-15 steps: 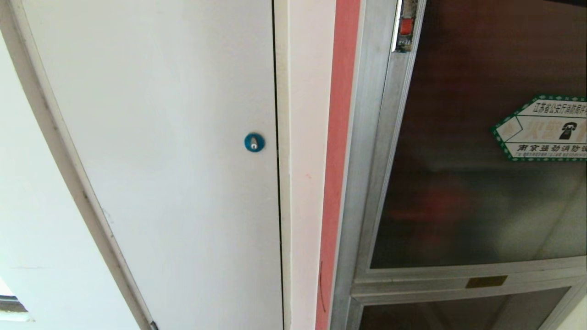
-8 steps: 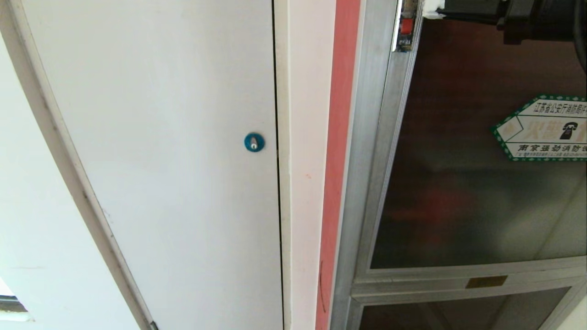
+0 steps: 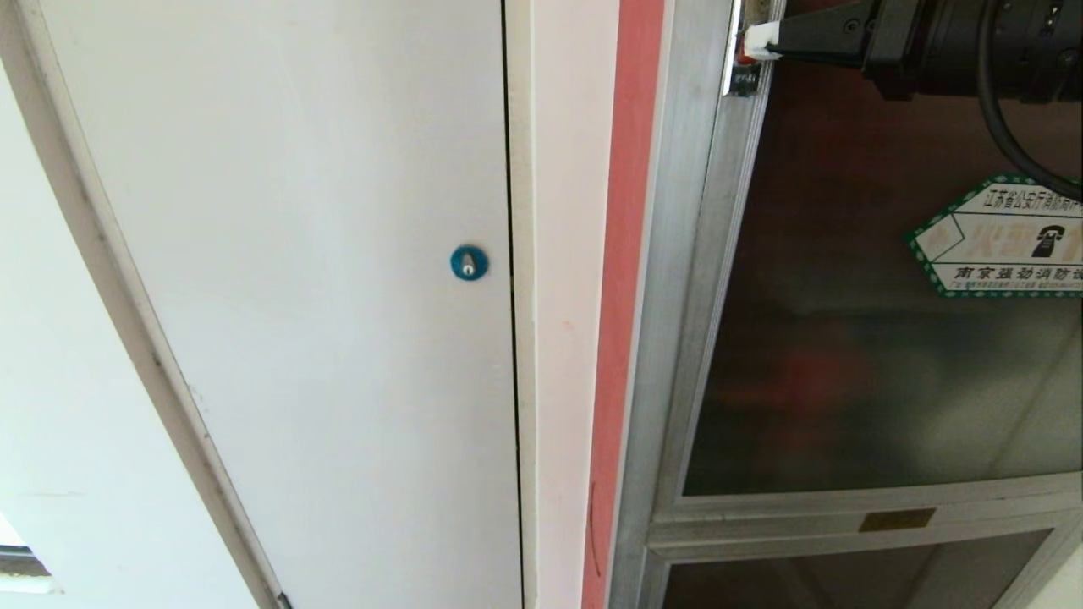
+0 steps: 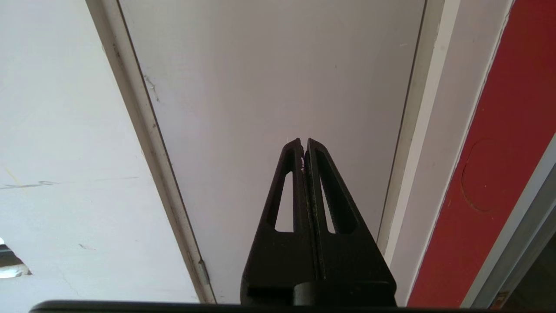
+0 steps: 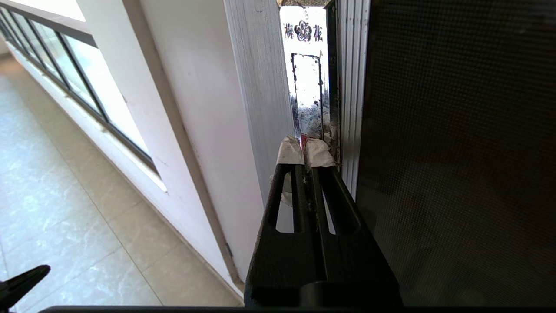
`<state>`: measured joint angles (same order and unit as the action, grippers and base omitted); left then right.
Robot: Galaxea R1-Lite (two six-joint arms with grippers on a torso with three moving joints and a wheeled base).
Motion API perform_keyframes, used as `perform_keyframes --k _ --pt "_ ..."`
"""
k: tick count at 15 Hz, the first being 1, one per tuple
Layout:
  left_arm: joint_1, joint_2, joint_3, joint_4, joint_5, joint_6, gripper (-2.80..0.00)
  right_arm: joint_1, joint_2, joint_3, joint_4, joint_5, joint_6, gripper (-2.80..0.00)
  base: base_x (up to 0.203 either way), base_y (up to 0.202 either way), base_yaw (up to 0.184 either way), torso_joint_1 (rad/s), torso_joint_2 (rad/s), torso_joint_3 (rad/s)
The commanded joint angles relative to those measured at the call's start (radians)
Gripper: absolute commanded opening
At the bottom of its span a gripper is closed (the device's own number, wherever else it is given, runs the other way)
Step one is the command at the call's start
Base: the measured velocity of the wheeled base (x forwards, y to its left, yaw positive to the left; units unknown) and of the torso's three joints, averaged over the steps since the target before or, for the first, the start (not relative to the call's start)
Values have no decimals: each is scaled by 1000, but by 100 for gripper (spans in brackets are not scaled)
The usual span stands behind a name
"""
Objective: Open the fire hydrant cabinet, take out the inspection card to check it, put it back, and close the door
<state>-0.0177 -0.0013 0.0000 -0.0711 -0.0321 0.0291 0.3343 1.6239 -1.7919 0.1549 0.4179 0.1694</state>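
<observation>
Up at one o'clock in the head view, the right gripper reaches the latch on the door, fingers pressed together on nothing. Pinched tips could slip off so small a latch, leaving the door shut. Left wrist: the left gripper is clenched, idle before the white door. Right wrist: taped tips sit at the frame at twelve o'clock; the card is unseen.

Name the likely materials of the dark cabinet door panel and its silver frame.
Dark cabinet door panel: likely tinted glass, glossy, with blurred reflections. Silver frame: probably brushed aluminium, matte with lengthwise ridges.
</observation>
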Motion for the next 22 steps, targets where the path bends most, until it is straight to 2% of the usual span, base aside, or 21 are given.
perform_keyframes --k 1,6,12,16,22 --pt "1 0 28 -1 0 0 -280 0 11 0 0 -10 1 -280 0 0 0 0 0 0" --pt "1 0 28 -1 0 0 -280 0 24 4 0 -60 -1 -280 0 0 0 0 0 0" --pt "0 0 28 -1 0 0 -280 1 -6 11 6 -64 -1 -280 0 0 0 0 0 0" --pt "1 0 28 -1 0 0 -280 86 -85 26 20 -82 1 -280 0 0 0 0 0 0" --pt "1 0 28 -1 0 0 -280 269 -182 123 32 -432 -4 -280 0 0 0 0 0 0"
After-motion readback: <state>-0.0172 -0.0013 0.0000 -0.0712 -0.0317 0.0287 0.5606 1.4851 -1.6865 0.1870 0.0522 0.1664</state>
